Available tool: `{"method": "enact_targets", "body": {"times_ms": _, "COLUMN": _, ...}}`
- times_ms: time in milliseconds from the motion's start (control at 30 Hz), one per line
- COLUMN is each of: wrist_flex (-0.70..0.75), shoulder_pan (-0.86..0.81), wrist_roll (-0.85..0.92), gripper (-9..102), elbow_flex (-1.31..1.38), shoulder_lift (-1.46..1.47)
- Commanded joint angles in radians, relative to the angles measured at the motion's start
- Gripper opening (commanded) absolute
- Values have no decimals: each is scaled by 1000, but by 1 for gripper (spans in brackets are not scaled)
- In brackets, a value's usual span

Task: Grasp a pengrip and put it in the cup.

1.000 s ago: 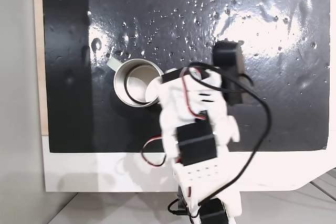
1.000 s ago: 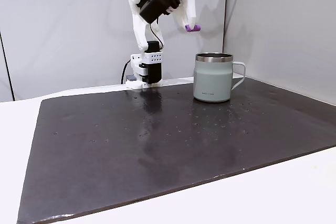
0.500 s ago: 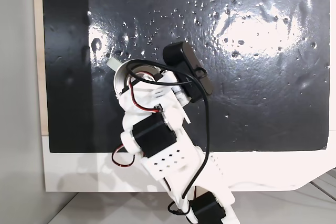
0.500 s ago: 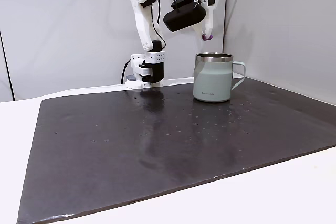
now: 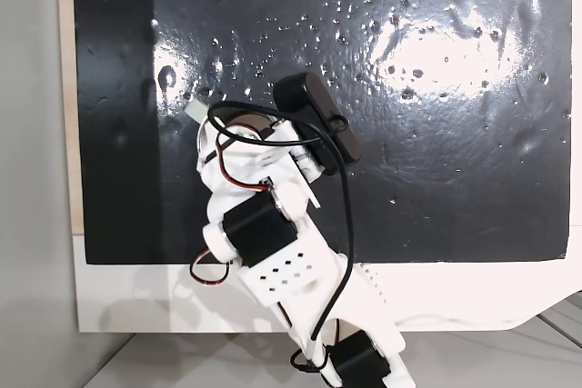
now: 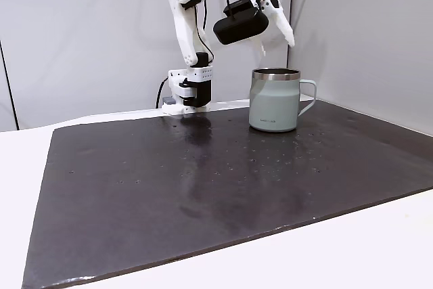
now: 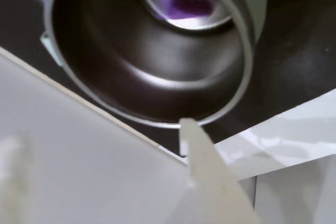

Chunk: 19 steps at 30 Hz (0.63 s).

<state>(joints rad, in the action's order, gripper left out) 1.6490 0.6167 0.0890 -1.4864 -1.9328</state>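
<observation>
The grey-green metal cup [image 6: 274, 103] stands upright on the mat, handle to the right in this fixed view. My gripper [image 6: 276, 40] hangs just above its rim, open, with nothing between the fingers. Looking down from the wrist, the purple pengrip [image 7: 187, 6] lies blurred on the bright bottom inside the cup [image 7: 131, 66], and one white fingertip [image 7: 190, 132] pokes over the near rim. From above, the arm covers most of the cup; its flat tab handle [image 5: 195, 111] sticks out at the upper left.
A glossy black mat [image 6: 203, 187] covers the white table. The arm's base [image 6: 189, 89] stands at the mat's far edge, left of the cup. A grey wall panel [image 6: 365, 32] rises close behind and to the right of the cup.
The gripper swung from beside the cup to above its mouth and opened. The pengrip left the fingers and now lies inside the cup.
</observation>
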Motion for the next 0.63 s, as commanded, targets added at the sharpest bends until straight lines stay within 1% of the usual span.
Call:
{"method": "enact_targets", "body": {"times_ms": 0, "wrist_flex": -25, "shoulder_pan": -17, "wrist_roll": 6, "gripper": 40, "elbow_flex": -3, "shoulder_lift": -38}}
{"method": "enact_targets", "body": {"times_ms": 600, "wrist_flex": -17, "shoulder_pan": -31, "wrist_roll": 8, "gripper": 40, "elbow_flex": -28, "shoulder_lift": -67}}
